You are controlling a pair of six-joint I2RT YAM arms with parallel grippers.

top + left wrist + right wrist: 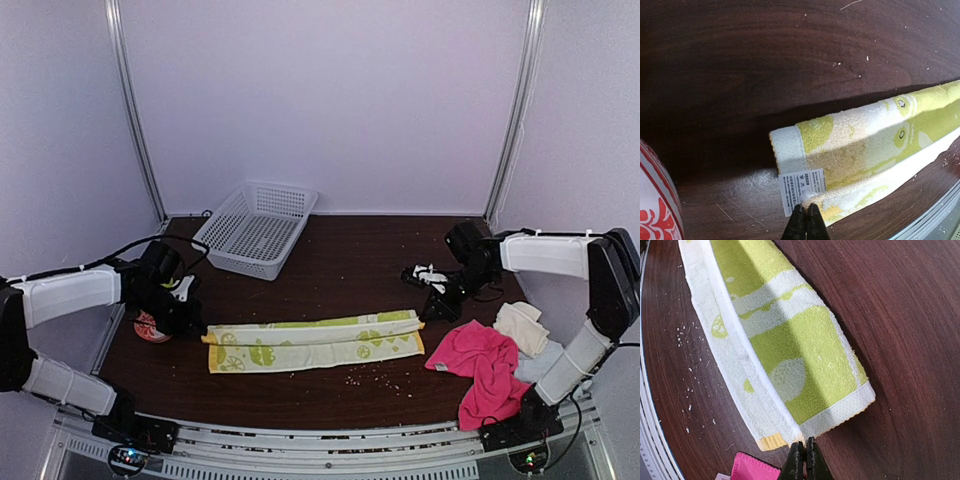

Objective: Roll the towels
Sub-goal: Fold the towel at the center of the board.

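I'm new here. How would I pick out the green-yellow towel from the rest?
On the dark wooden table, look along the near edge, in front of the white basket. The lime-yellow towel lies there as a long, flat, folded strip. Unlike the pink towel and cream towel heaped at the right, it has a citrus-slice print.

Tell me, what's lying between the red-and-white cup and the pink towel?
The long, folded lime-yellow towel stretches across nearly that whole gap on the table, plainly seen in the top view.

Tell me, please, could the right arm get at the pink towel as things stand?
Probably, once free: the pink towel lies uncovered close beside the right gripper, nothing between, but that gripper is shut on a corner of the lime towel.
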